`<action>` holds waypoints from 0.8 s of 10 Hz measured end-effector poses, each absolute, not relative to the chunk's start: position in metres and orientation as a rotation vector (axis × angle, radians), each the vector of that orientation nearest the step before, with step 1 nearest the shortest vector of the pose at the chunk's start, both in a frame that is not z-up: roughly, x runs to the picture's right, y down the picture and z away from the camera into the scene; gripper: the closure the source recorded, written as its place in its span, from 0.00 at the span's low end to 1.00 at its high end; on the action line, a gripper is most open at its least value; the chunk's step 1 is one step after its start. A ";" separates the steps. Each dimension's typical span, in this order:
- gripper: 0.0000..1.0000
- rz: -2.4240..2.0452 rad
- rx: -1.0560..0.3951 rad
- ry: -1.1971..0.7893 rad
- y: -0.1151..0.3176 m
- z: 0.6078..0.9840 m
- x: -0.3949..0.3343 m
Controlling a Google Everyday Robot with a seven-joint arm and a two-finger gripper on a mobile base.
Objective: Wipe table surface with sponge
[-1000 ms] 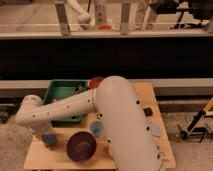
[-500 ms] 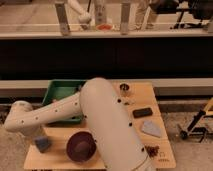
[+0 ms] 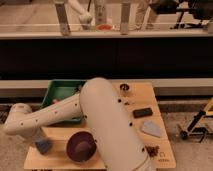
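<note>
Camera view looks down on the table surface (image 3: 159, 102), a light wooden top. The big white arm (image 3: 100, 120) reaches across to the near left corner. There the gripper (image 3: 35, 141) hangs low, its fingers squeezed together. The sponge (image 3: 43, 146), a small blue-grey block, sits just below it. A dark bowl (image 3: 80, 146) is beside the sponge. A green bin (image 3: 60, 92) sits behind.

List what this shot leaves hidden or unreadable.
- Pincer: at the table's front-left by the sponge; the arm's end covers it, so any grip is unclear.
- Green bin: the arm hides its contents.
- Table surface: the arm blocks its middle.
- Small dark bits: too small.
</note>
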State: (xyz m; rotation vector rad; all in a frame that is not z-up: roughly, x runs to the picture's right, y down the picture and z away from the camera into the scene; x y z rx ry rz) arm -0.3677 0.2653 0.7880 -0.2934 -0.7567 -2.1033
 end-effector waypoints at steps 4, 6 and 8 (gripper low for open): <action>1.00 -2.109 -0.288 -0.761 0.267 0.786 -0.367; 1.00 -2.111 -0.266 -0.784 0.281 0.773 -0.356; 1.00 -2.098 -0.240 -0.801 0.306 0.749 -0.341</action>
